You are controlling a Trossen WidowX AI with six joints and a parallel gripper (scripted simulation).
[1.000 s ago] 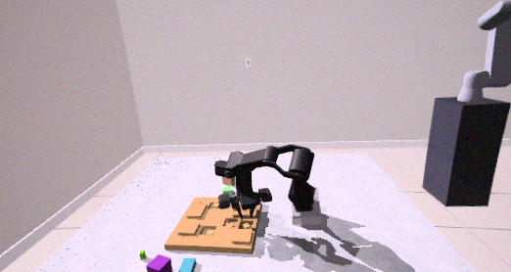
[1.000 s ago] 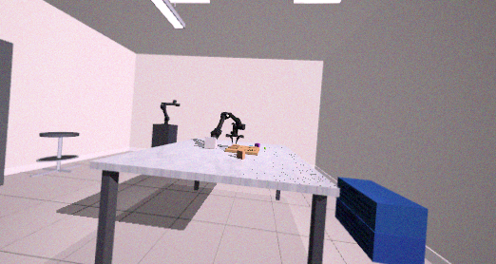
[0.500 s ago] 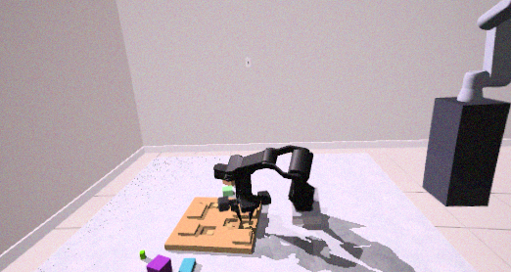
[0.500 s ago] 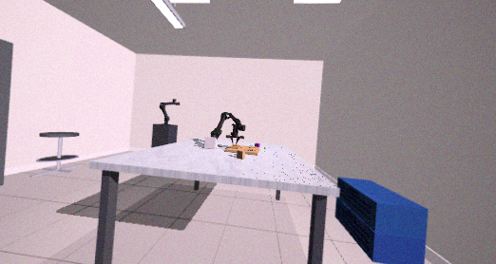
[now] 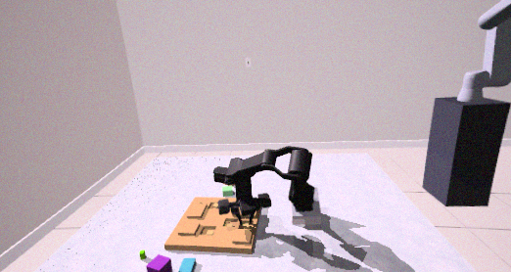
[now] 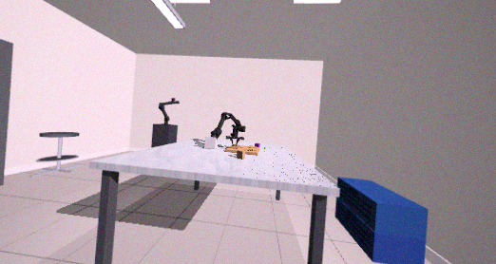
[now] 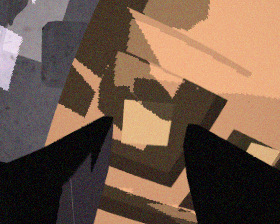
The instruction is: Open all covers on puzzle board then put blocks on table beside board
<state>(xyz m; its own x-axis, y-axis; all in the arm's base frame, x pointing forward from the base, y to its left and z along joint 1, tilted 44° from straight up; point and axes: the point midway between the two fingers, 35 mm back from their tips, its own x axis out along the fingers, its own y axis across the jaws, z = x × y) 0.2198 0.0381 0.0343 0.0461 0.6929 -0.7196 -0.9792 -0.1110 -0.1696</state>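
The orange puzzle board lies on the table, with raised covers beside several wells. My gripper is partly open and points down at the board's side nearest the arm base. In the wrist view a tan block sits in a shadowed well, between and just beyond the fingertips, not visibly gripped. Another pale block shows in a smaller well to the right. Two covers stand at the board's left. How far each cover is open cannot be told.
Beside the board's near edge lie a purple cube, a blue flat block and a small green block. A light green block lies behind the board. An orange-brown block stands beside it. The arm's base is at one side.
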